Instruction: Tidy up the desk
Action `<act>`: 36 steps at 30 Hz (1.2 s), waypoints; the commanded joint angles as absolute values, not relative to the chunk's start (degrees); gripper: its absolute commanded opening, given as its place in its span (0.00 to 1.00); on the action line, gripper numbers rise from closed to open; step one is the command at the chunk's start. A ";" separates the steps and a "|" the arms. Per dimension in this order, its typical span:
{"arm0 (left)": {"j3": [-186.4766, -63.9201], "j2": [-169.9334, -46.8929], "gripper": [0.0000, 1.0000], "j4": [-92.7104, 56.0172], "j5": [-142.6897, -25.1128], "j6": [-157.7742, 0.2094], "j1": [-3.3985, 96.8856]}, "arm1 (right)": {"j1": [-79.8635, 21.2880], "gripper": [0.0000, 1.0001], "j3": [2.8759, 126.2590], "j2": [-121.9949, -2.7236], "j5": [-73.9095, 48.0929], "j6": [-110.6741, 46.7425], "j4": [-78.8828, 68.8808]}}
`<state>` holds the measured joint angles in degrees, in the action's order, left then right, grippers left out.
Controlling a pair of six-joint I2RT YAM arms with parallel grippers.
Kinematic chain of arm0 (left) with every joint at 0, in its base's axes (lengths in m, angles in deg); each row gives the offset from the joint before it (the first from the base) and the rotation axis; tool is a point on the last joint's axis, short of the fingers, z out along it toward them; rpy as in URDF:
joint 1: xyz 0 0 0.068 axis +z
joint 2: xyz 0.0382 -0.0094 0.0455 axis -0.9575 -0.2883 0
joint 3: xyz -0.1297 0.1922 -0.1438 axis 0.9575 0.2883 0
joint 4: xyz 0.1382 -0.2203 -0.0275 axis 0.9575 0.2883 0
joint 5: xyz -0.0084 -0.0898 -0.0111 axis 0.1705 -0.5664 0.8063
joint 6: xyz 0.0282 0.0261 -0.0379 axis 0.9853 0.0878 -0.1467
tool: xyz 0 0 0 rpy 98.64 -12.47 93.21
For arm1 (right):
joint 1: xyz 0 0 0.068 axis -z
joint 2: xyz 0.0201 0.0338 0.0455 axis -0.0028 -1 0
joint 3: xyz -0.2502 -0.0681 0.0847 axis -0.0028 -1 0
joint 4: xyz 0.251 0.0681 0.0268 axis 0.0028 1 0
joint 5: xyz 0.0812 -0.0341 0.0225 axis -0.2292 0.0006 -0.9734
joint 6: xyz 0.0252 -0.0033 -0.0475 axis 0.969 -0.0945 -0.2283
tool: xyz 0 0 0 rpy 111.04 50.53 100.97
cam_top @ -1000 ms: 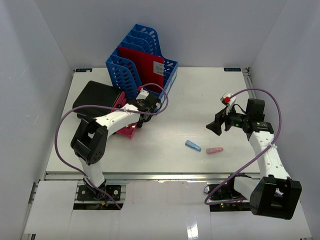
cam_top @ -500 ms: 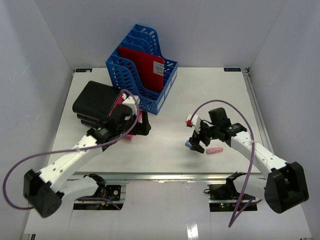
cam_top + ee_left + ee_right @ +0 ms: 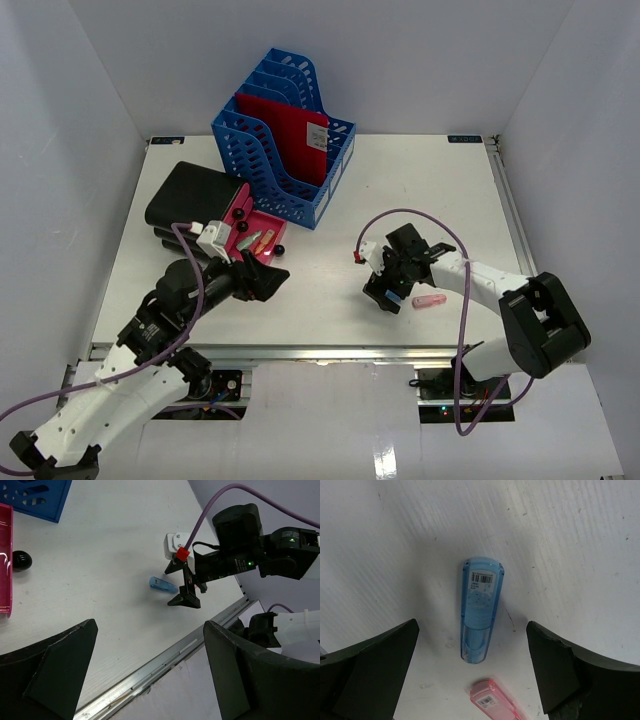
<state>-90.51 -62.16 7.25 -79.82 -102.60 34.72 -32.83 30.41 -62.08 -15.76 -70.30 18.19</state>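
Note:
The white desk has a metal rail along its front edge. My right gripper is open and hovers low over a blue capped tube, which lies lengthwise between its fingers. A pink tube lies just right of it and also shows in the right wrist view. My left gripper is open and empty, raised over the middle-left of the desk, near the pink tray. The left wrist view shows the blue tube under the right gripper.
A blue slotted file rack holding a red folder stands at the back. A black case lies at the left. A pink tray with small items lies next to it. Black balls lie by the tray.

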 commanded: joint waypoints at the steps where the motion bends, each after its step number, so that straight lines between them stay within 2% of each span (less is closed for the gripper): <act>1: -90.12 -60.10 0.98 7.20 -80.75 -104.67 34.75 | -33.12 0.85 32.86 -63.96 -14.70 -69.67 17.05; 9: -91.64 -56.77 0.98 7.22 -80.83 -106.15 34.75 | -33.22 0.45 33.63 -66.40 -15.77 -70.61 17.64; 11: -92.09 -56.05 0.98 7.27 -80.98 -106.33 34.75 | -33.29 0.29 34.31 -67.05 -16.33 -70.70 18.04; 15: -92.52 -54.77 0.98 7.46 -81.50 -106.46 34.75 | -33.77 0.11 36.58 -68.00 -16.75 -71.57 18.96; 22: -93.58 -52.16 0.98 6.47 -82.66 -106.84 34.75 | -43.04 0.08 47.72 -69.73 -14.90 -80.46 23.17; 26: -95.03 -49.30 0.98 5.66 -83.08 -107.08 34.75 | -52.58 0.08 55.64 -72.60 -11.21 -89.41 21.68; 31: -96.44 -43.16 0.98 5.56 -80.33 -108.86 34.75 | -57.81 0.08 71.50 -84.36 -3.05 -101.91 19.62; 36: -96.86 -39.28 0.98 5.43 -78.63 -108.96 34.75 | -59.56 0.08 84.93 -95.17 2.38 -107.67 18.47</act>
<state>-95.32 -40.96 6.03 -80.44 -108.30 34.72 -58.88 76.46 -88.98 -5.02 -98.79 19.57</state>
